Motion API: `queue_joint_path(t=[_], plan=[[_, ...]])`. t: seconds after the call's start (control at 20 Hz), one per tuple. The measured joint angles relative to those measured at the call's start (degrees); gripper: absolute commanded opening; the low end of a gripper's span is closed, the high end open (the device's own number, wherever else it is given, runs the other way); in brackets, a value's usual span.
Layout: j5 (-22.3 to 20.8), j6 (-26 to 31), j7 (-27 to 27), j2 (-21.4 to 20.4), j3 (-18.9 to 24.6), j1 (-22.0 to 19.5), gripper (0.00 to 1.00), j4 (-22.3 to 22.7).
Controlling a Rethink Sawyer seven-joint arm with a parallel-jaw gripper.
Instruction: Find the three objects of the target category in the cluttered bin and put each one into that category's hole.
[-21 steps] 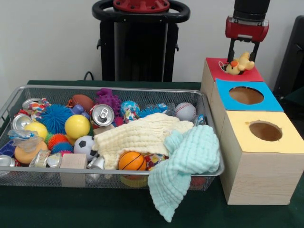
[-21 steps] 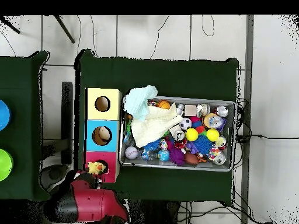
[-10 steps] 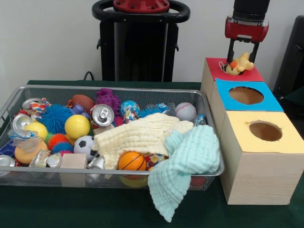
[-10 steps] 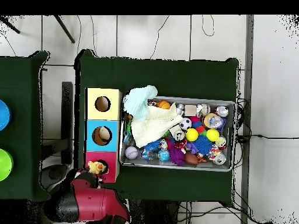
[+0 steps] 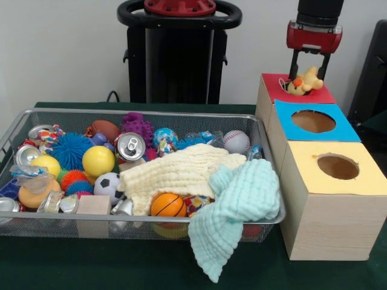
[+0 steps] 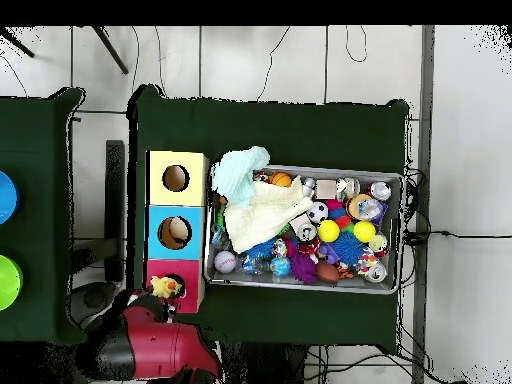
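Now: end effector pinching plush duck over red box

Up top, the end effector (image 5: 308, 71) hangs over the red-topped box (image 5: 287, 90), its two dark fingers (image 5: 294, 64) closed on either side of a yellow plush duck (image 5: 305, 81). Duck sits at the red box's hole, body partly above the lid, orange beak toward the left in the front view. Overhead view shows the same duck (image 6: 165, 288) at the red box's edge, with the red arm body (image 6: 150, 345) just below it.

Next in the row of boxes: blue-topped box (image 5: 313, 122) with round hole, then yellow-topped box (image 5: 335, 175) with round hole, all three touching side by side on the green counter (image 5: 121, 269).

Beside the boxes, wire mesh bin (image 5: 18, 127) full of clutter. Cream cloth (image 5: 181, 172) spread across the middle; mint cloth (image 5: 239, 208) draped over the bin's near rim, hanging down outside. Small basketball (image 5: 167, 205) just under the cream cloth's edge, soccer ball (image 5: 108, 185) beside it, yellow ball (image 5: 98, 161), blue spiky ball (image 5: 71, 150), purple knobbly toy (image 5: 137, 125), baseball (image 5: 236, 141) near the box side. Soda can (image 5: 130, 146) lying end-on in the middle; more cans at the left wall. Wooden block (image 5: 94, 205) at the near rim.
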Motion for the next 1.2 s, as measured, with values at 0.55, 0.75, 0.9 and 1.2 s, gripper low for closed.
queue_joint_path(t=[0.55, 0.75, 0.9, 1.2], plan=[[0.0, -0.01, 0.0, -2.22, -0.32, -2.43, 1.0, 0.01], [-0.21, -0.01, 0.0, -3.08, -0.84, -3.56, 1.0, 0.01], [-0.99, -0.01, 0.0, -3.83, -1.08, -4.48, 1.0, 0.01], [-2.62, 0.0, 0.0, -4.8, -1.63, -5.5, 1.0, 0.02]])
